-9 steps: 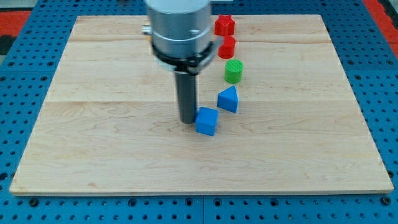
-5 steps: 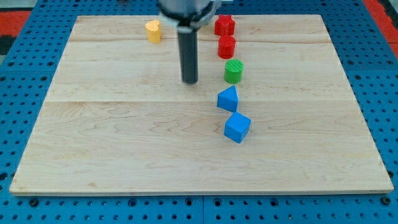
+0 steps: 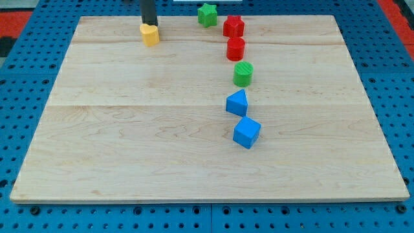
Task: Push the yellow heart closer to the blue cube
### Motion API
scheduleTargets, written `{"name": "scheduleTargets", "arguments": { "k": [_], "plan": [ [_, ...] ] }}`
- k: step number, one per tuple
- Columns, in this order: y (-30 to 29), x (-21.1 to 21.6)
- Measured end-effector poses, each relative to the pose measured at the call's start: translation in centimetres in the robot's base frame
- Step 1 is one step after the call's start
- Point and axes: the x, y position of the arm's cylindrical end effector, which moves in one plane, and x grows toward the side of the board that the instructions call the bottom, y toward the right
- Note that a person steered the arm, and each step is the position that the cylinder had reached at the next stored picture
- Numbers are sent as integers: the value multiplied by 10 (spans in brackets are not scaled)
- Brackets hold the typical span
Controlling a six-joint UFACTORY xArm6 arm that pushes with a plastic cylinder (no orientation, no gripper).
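The yellow heart (image 3: 150, 35) lies near the view's top, left of centre on the wooden board. My tip (image 3: 149, 23) stands right behind it, at its top edge, touching or nearly so. The blue cube (image 3: 246, 132) lies right of the board's centre, far from the heart, down and to the right. A blue triangular block (image 3: 237, 103) sits just above the cube.
A green star (image 3: 207, 13) lies at the board's top edge. A red block (image 3: 233, 26), a red cylinder (image 3: 235, 48) and a green cylinder (image 3: 243, 74) run down in a line toward the blue blocks. The board (image 3: 116, 149) rests on a blue pegboard.
My tip pushed the blue cube down and right, then moved up and left across the board to the yellow heart's top edge. The heart has shifted slightly left and down.
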Motion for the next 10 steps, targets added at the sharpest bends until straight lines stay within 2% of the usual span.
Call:
{"name": "scheduleTargets", "arguments": {
  "k": [2, 8, 10],
  "plan": [
    [0, 66],
    [2, 316],
    [-7, 341]
  ]
}}
